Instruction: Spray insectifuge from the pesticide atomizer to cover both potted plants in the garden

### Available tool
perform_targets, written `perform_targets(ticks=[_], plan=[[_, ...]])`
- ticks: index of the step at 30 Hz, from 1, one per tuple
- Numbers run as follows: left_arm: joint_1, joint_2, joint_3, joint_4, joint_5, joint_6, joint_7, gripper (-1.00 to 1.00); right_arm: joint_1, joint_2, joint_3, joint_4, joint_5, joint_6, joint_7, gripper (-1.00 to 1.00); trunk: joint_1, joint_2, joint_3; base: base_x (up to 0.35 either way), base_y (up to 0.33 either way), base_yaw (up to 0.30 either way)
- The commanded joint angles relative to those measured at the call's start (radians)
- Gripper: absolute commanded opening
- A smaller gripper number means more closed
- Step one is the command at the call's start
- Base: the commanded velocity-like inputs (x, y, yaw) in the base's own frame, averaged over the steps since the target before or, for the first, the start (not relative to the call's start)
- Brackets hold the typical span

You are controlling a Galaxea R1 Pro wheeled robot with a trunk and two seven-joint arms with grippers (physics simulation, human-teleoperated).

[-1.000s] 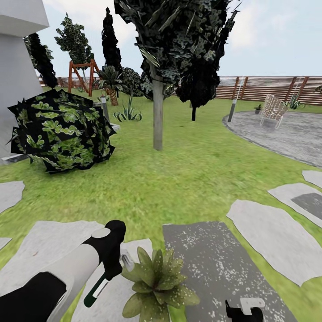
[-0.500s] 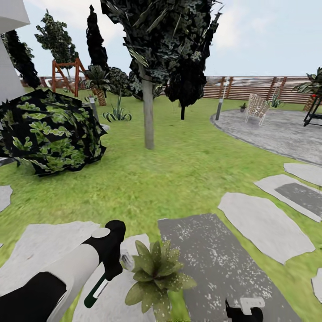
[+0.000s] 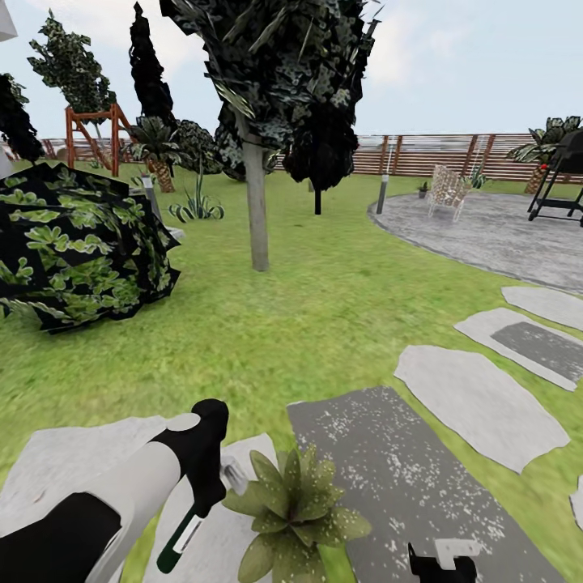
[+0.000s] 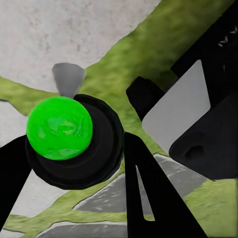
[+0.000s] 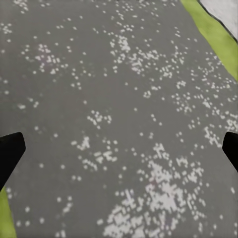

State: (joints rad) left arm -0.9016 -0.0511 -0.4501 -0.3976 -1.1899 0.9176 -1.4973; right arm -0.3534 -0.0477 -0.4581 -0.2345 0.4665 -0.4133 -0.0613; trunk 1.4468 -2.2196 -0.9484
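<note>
Garden lawn (image 3: 324,316) is seen from the head camera, crossed by pale stepping stones (image 3: 478,405) and one dark speckled slab (image 3: 389,470), with a wooden fence (image 3: 453,154) at the far side. At the near edge, a potted plant (image 3: 295,506), a low rosette of pointed green leaves, sits between a pale stone and the dark slab; its pot is hidden by the leaves.

Just left of the rosette, the left gripper (image 3: 212,478) is closed around the pesticide atomizer (image 3: 190,522). In the left wrist view the atomizer's bright green cap (image 4: 59,128) is seen gripped between the dark fingers (image 4: 148,198), with a grey nozzle (image 4: 68,79) beyond it. The atomizer's long axis is tilted, with its lower end drawn toward the robot and its head toward the plant. The nozzle is judged to sit almost touching the nearest leaves, so the plant lies to the right of the tool and slightly farther off.

The right gripper (image 3: 441,563) is glimpsed at the near edge, to the right of the plant; in the right wrist view its fingertips (image 5: 10,153) are spread wide over the speckled slab, holding nothing.

The left arm is clearly the nearer one for spraying.
</note>
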Motion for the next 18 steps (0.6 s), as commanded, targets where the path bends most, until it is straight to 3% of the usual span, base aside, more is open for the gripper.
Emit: perform_targets(ticks=[1, 6, 9, 18], plan=[[0.000, 0.000, -0.004, -0.001, -0.008, 0.010, -0.012, -1.00, -0.001, 0.000, -0.005, 0.001, 0.011, -0.004, -0.004, 1.00, 0.000, 0.000, -0.001, 0.005, 0.005, 0.000], [0.001, -0.002, -0.005, 0.004, -0.005, 0.010, -0.022, -1.00, -0.001, 0.000, -0.005, 0.002, 0.011, -0.004, -0.005, 1.00, 0.000, 0.000, -0.001, 0.001, 0.001, 0.000], [0.021, 0.001, -0.005, 0.065, -0.009, 0.003, -0.016, -1.00, -0.001, 0.000, -0.005, 0.003, 0.011, -0.004, -0.004, 1.00, 0.000, 0.000, -0.001, 0.000, 0.000, 0.000], [0.023, 0.001, 0.001, 0.057, -0.010, 0.006, -0.005, -1.00, -0.001, 0.000, -0.005, 0.003, 0.011, -0.004, -0.004, 1.00, 0.000, 0.000, -0.001, 0.108, 0.000, 0.000]])
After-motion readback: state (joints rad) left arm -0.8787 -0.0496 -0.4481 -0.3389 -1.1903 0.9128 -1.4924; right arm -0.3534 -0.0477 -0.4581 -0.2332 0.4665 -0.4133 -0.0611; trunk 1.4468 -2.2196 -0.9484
